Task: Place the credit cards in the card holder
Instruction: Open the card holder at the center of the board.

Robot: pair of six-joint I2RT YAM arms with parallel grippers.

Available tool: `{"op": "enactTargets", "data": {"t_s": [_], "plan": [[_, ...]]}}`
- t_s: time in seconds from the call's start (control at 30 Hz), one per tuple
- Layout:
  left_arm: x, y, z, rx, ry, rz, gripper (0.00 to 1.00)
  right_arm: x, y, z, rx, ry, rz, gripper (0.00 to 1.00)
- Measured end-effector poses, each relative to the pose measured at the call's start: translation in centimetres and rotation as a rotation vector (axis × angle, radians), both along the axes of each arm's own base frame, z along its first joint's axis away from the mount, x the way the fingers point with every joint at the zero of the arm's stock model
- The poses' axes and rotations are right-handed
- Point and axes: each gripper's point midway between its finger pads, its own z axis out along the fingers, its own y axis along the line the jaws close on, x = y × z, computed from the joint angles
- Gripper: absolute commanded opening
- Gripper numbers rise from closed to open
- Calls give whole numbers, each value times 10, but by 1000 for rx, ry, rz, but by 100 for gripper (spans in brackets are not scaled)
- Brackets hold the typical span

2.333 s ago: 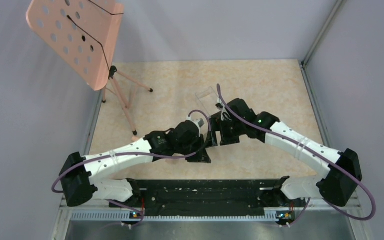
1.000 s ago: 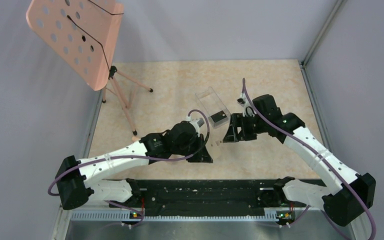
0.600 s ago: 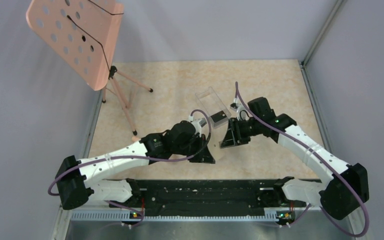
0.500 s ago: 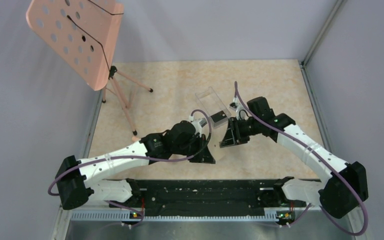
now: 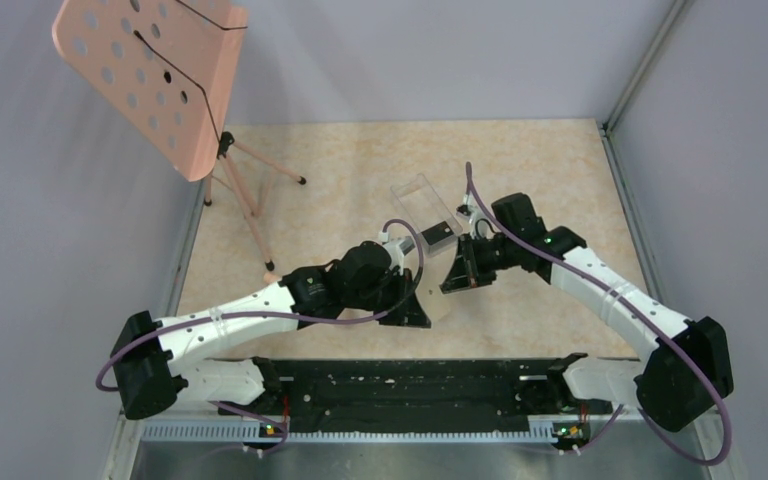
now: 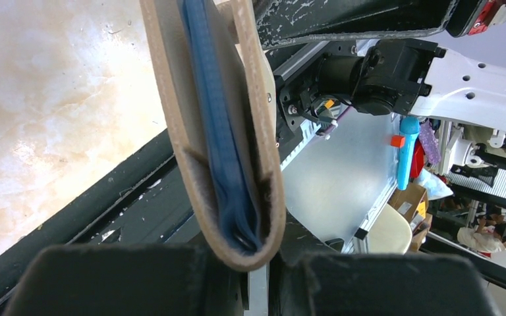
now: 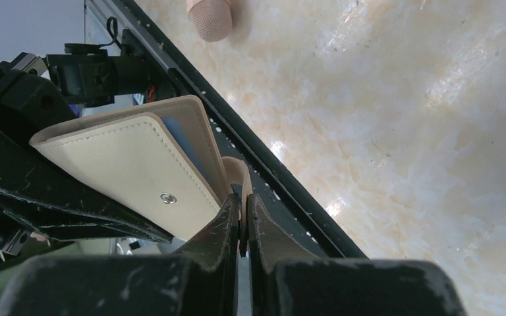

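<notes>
Tabletop (image 5: 520, 170), mid-frame: left gripper (image 6: 250, 263) clamps the card holder (image 6: 179, 99) at its fold. Right gripper (image 7: 242, 204), pressed together, pinches the holder's tan tab. Above them, a clear plastic box (image 5: 412, 196) contains one credit card (image 5: 438, 234).

Landmark: clear box (image 5: 416, 199), see-through plastic, rectangular, lying at an angle.
Table (image 5: 540, 170): beige marbled top; the clear box rests on it near the middle.
Music stand (image 5: 150, 75): pink desk with round holes, tilted, on a thin tripod; stands left of and behind the clear box, well apart from it, at the table's left edge.
Stand foot (image 7: 209, 16): black rubber tip resting on the table.
Black rail (image 5: 410, 385): long scuffed dark strip along the table's near edge, on the near side of the clear box.
Metal sheet (image 5: 410, 460): grey, just beyond the black rail, further from the clear box.
Walls (image 5: 440, 50): plain grey-lilac, behind and on both sides of the clear box.
Corner post (image 5: 645, 65): pale metal, behind and right of the clear box.
</notes>
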Motion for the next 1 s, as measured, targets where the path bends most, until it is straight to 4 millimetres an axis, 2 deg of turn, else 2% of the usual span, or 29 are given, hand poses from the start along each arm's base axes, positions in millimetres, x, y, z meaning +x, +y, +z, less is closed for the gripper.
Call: {"op": "enactTargets", "data": {"t_s": [0.03,0.07,0.13,0.17,0.2,0.33,0.53,0.77,0.93,1.0], "plan": [[0,0,0,0,0,1,27,0,0,0,3,0,2,0],[0,0,0,0,-2,1,47,0,1,1,5,0,4,0],[2,2,-2,5,-13,6,70,-1,1,2,12,0,10,0],[3,3,-2,6,-16,18,88,-2,2,3,19,2,15,0],[5,4,-1,11,-31,24,98,-3,3,4,25,2,21,0],[16,16,6,25,-97,94,99,-8,6,20,74,-15,54,0],[38,44,14,86,-232,210,99,-14,17,73,209,-116,153,0],[56,76,36,140,-422,270,99,-25,20,91,275,-126,232,0],[53,90,66,70,-618,198,98,-36,20,102,317,-117,290,0],[50,93,73,34,-694,159,98,-39,20,109,337,-120,315,0]]}}
